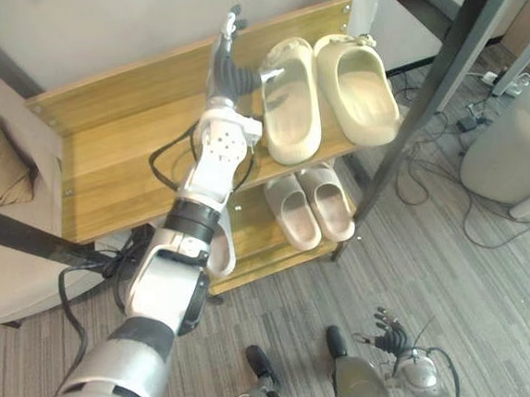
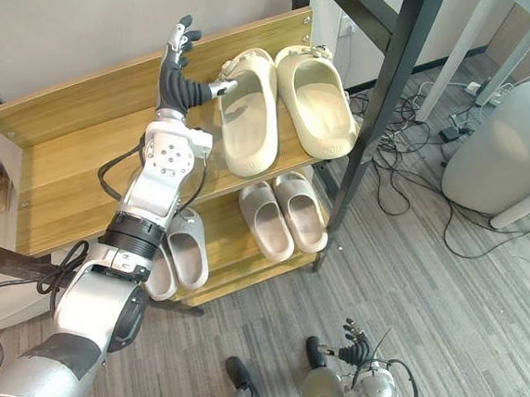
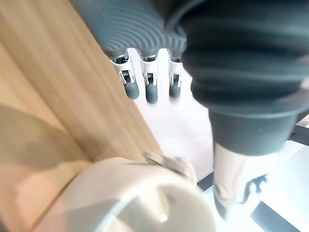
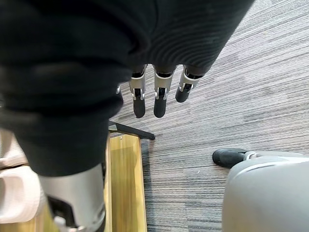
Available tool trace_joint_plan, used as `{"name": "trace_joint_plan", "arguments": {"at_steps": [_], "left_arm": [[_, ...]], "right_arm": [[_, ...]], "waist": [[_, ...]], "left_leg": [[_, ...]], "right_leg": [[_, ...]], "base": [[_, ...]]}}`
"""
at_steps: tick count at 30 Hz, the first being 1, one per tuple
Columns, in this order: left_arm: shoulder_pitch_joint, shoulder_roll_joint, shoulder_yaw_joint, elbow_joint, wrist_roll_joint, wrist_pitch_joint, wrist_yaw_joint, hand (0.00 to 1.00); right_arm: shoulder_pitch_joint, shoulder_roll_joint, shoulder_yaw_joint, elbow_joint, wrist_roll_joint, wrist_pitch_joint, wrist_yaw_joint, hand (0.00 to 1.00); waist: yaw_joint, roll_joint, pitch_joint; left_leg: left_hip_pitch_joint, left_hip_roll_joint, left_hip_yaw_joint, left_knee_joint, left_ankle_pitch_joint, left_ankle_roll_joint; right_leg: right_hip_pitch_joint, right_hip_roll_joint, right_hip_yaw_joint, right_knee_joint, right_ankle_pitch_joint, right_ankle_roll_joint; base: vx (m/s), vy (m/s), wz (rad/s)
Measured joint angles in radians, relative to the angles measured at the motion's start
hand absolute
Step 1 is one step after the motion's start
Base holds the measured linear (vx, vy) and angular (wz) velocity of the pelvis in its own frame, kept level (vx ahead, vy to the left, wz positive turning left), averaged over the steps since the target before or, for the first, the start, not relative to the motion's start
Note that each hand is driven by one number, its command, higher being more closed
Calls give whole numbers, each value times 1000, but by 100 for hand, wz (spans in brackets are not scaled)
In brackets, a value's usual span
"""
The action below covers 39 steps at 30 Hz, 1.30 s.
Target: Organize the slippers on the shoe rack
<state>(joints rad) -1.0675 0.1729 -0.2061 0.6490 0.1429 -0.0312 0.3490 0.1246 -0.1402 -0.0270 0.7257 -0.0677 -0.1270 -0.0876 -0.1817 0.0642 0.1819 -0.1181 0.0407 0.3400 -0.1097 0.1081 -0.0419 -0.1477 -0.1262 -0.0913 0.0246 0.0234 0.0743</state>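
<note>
- My left hand is over the top shelf of the shoe rack. The fingers are straight and point to 12 o'clock, and the thumb is spread toward 3 o'clock. It pinches nothing.
- The thumb tip hovers above the far end of the inner cream slipper. It neither presses nor touches.
- Governing relation: the inner cream slipper lies just beside the hand at 4 o'clock. Its long axis runs 12 to 6 o'clock.
- The outer cream slipper lies at 3 o'clock of the first, close alongside and roughly parallel.
- The left hand is by far the nearer. My right hand hangs low above the carpet at 6 o'clock, fingers relaxed and straight, holding nothing.
- On the lower shelf, a grey pair sits under the cream pair. A second pair lies partly hidden beneath my left forearm.
- Obstruction: the black frame post crosses at 3 o'clock of the outer cream slipper. I judge that room for moving the pair that way is limited. Bare wood lies at 9 o'clock of the hand.
- Beyond the rack at 3 o'clock stands a grey rounded object, well apart.
</note>
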Motion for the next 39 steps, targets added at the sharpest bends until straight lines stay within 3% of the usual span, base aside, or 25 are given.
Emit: {"name": "trace_joint_plan", "arguments": {"at_steps": [14, 24, 34, 39], "left_arm": [[73, -53, -12, -167, -128, -33, 1, 0], [316, -119, -94, -438, -325, -85, -4, 0], [587, -127, -174, -512, -393, -89, -80, 0], [614, -127, -195, -520, -391, -91, -109, 0]], "right_arm": [[1, -22, 6, 61, -10, 20, 0, 0], [2, -22, 13, 77, -10, 31, -2, 0], [4, -35, 33, 80, -11, 41, -1, 0], [3, -35, 34, 86, -12, 45, -1, 0]], "waist": [[-5, 1, 0], [2, 4, -3], [27, 13, -8], [36, 10, -11]], "left_leg": [[17, 0, -31, 4, 1, 1], [25, -1, -48, 3, 1, 2], [54, 3, -72, 0, -11, -13], [56, 3, -78, 0, -19, -12]], "right_leg": [[36, 0, -27, -12, -1, -1], [55, 0, -45, -15, -6, -1], [98, 5, -73, -33, -29, -6], [115, 5, -88, -45, -30, -8]], "base": [[-8, 2, 5], [-16, 0, 5], [-35, -8, 7], [-6, -9, 8]]}}
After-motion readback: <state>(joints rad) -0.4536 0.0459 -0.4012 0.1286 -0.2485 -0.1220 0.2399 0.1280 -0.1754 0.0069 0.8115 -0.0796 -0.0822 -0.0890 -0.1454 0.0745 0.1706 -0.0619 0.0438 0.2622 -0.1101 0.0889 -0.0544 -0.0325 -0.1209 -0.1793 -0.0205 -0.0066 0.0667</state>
